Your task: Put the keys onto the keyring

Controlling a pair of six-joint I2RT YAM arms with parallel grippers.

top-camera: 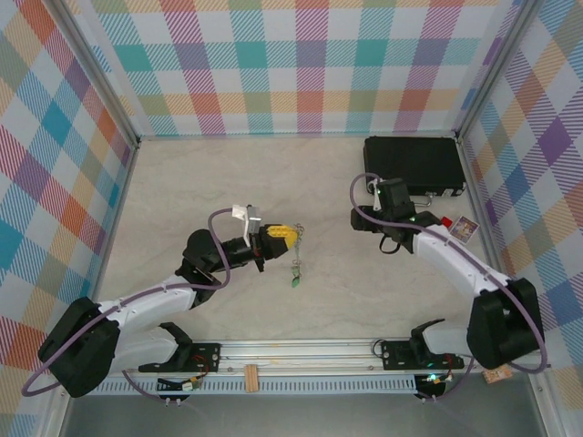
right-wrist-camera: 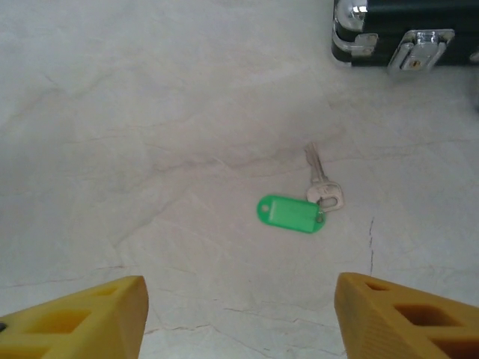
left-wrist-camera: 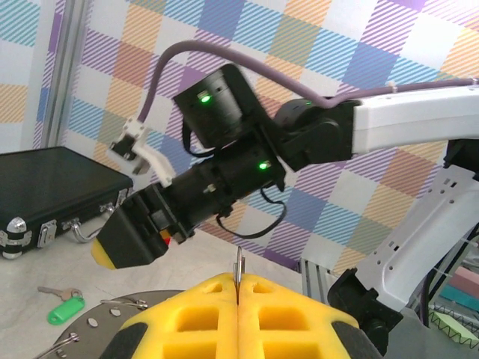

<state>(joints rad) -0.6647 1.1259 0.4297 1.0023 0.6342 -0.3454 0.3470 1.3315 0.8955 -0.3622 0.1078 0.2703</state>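
My left gripper is shut on the keyring, a thin grey metal edge that sticks up between the closed yellow fingers. In the top view the keyring stands edge-on beside that gripper, and a key with a green tag hangs below it. Another silver key with a green tag lies flat on the table. My right gripper hovers open above and short of it, nothing between its fingers. From the left wrist, that key and tag lie under the right gripper.
A black case with metal latches lies at the back right, close beyond the right gripper. A small red object and a card sit by the right wall. Checked walls enclose the pale table.
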